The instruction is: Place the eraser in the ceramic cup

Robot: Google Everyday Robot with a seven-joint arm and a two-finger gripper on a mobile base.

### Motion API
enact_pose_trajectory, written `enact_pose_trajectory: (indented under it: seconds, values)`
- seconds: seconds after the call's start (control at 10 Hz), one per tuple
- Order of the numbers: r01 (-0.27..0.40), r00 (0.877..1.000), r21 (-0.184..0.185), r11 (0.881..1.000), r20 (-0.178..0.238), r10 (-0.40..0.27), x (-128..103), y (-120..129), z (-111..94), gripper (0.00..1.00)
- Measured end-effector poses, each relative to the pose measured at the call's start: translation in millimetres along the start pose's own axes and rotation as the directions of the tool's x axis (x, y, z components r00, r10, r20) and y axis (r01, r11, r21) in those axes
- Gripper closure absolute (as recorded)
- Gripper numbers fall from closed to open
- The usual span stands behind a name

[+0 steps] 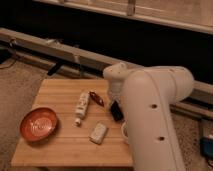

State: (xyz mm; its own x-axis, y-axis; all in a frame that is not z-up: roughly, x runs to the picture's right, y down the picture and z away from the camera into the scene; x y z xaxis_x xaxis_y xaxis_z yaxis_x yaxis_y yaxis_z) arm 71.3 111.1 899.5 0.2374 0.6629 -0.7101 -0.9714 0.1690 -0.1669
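My gripper (116,111), a small black block, shows tilted at the right side of the wooden table (55,92), right against the edge of my white arm (150,115). A sliver of the white ceramic cup (123,131) shows just below it; the rest is hidden behind the arm. I cannot tell whether the eraser rests on the table or is held. My gripper shows beside the arm's large white links, near the cup.
An orange-red bowl (39,124) sits at the table's left front. A white tube (81,106) and a small red item (96,98) lie mid-table. A pale rectangular block (98,132) lies near the front. A low rail runs behind the table.
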Motion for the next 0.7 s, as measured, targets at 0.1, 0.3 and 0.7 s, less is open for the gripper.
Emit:
enact_pose_trajectory:
  seconds: [0.1,0.3,0.7]
  values:
    - [-0.011,0.999,-0.018,1.000,0.033,0.011,6,-3,-19,1.00]
    - [-0.029,0.992,-0.061,0.998,0.118,0.036,22,-10,-73,1.00]
    - [-0.040,0.950,-0.116,0.992,0.303,0.074,49,-23,-150,1.00]
